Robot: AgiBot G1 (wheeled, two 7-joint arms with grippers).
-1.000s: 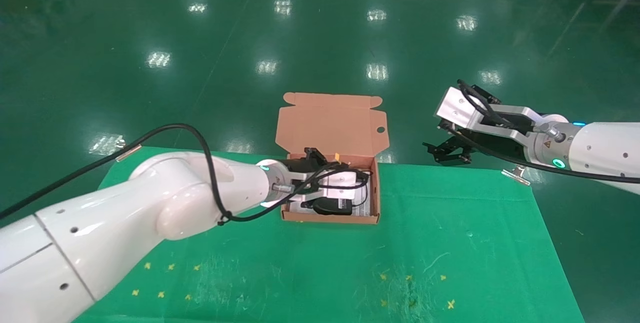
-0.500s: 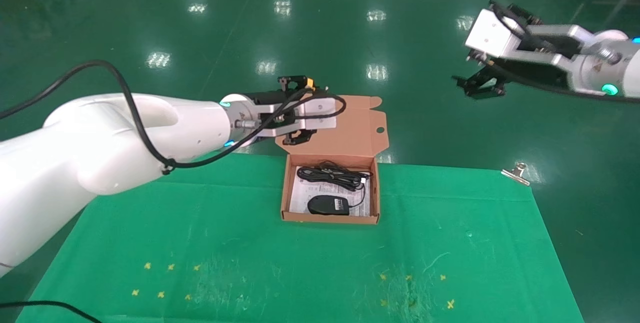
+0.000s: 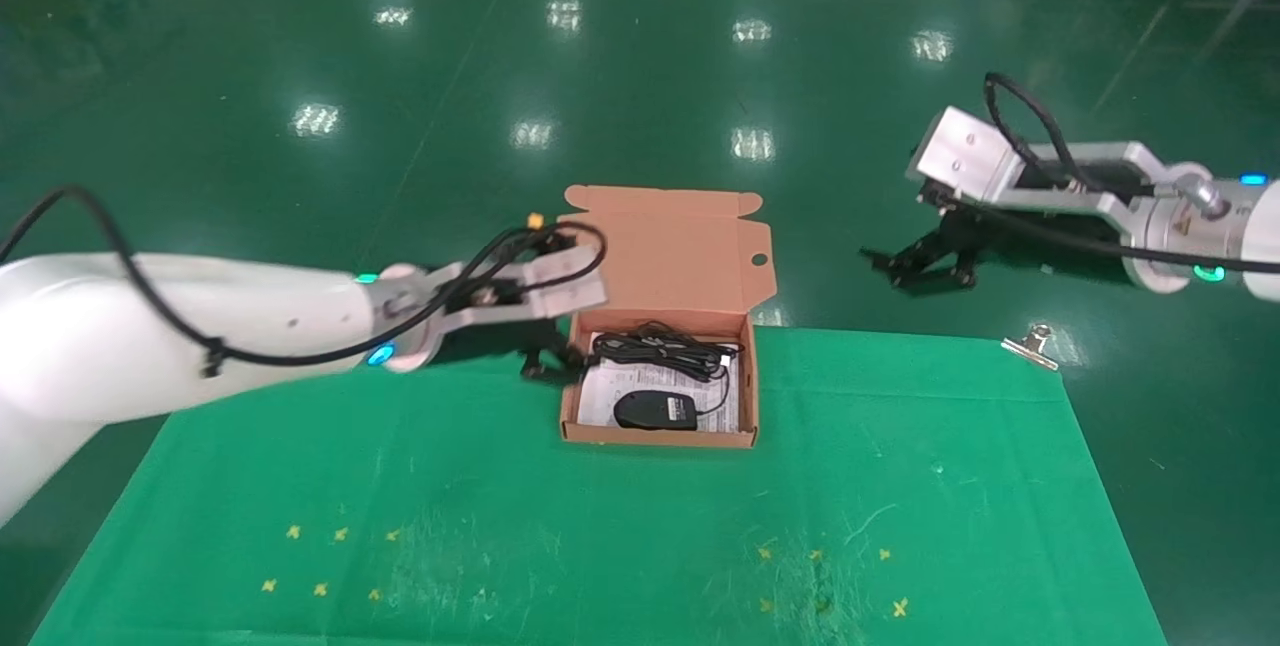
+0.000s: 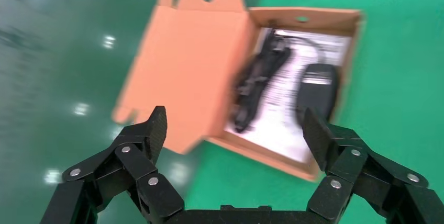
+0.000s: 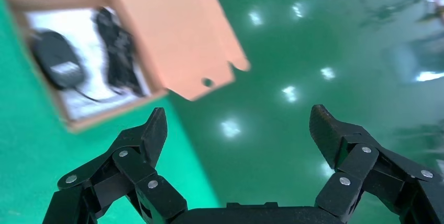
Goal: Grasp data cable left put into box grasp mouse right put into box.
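Left claw (image 3: 548, 364) has risen and is above the worktop (image 3: 900, 506) edge, now just left of the box's far left corner, fingers (image 4: 152, 130) spread wide, nothing held. Right claw (image 3: 915, 268) has come up and in a bit, hanging off the worktop's far right side over the floor, well apart from the box, also spread wide and empty (image 5: 238, 130).

Box (image 3: 745, 381) sits open at the far middle of the green worktop, flap lid (image 3: 665, 246) folded back on the far side, round hole near its right edge. Data cable (image 3: 655, 348) lies bundled in the far part of the box. Mouse (image 3: 655, 410) sits in the near part, on a white printed sheet (image 3: 600, 396). Metal clip (image 3: 1030, 344) at worktop's far right corner.
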